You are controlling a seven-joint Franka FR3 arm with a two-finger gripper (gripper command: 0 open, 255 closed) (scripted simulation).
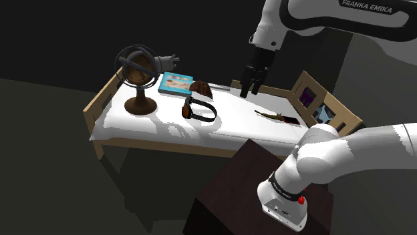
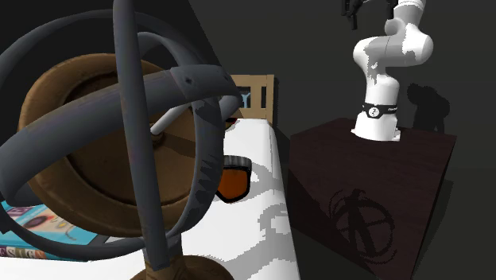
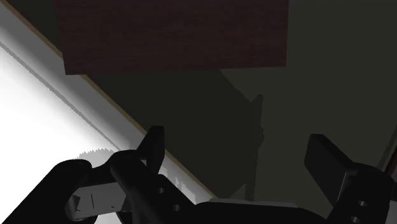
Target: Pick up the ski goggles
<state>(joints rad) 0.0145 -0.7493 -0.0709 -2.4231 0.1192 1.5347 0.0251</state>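
Observation:
The ski goggles (image 1: 200,110), a black frame with an orange lens, lie on the white-topped bed (image 1: 174,125) near its middle. In the second exterior view the goggles (image 2: 233,181) show partly behind a big globe-like ornament. My black gripper (image 1: 252,89) hangs well above the bed, up and toward the shoulder view's right of the goggles, not touching anything. In the second exterior view the gripper (image 2: 352,11) sits at the top edge. In the wrist view the gripper (image 3: 242,156) is open; its fingers stand wide apart with nothing between them, over the bed's edge (image 3: 57,108).
A brown globe in dark rings (image 1: 139,67) stands at the bed's left end, beside a blue book (image 1: 175,83) and a brown lump (image 1: 201,88). A dark slender object (image 1: 275,116) lies at the right. Wooden rails (image 1: 337,110) border the bed. The dark stand (image 1: 234,193) sits in front.

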